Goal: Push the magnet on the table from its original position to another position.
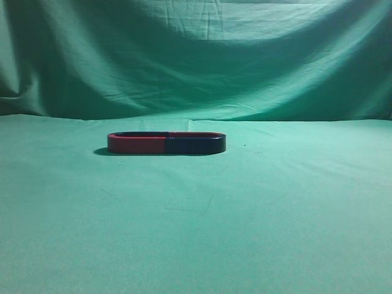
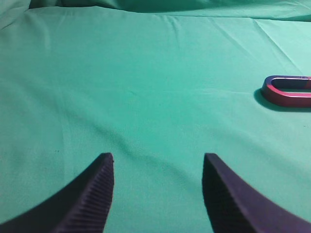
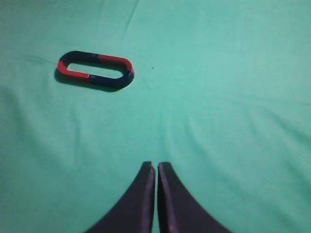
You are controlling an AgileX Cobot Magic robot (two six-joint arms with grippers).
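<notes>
On the table [image 1: 196, 233], mid-field: magnet [image 1: 196, 144] lying flat, end to end with red magnet [image 1: 136, 144] as one closed oval. Left gripper [image 2: 158, 165] spread wide above cloth; right gripper [image 3: 156, 167] pressed closed, empty, well short of oval.

Neither arm appears in the exterior view; only the wrist views show the robot. The left tool [image 2: 158, 194] has its two dark fingers [image 2: 92, 194] spread wide apart, with bare tabletop [image 2: 146, 87] showing in the broad gap between them. The ridged inner pad of the left-hand finger is visible, and both fingers curve inward toward their tips. The tool hangs above the tabletop, nothing between its fingers. The right tool [image 3: 156, 167] has its two dark fingers [image 3: 138, 204] pressed together, only a thin line separating them from tip to base, gripping nothing. It also sits above the tabletop, its tips pointing forward and tilted down.
</notes>
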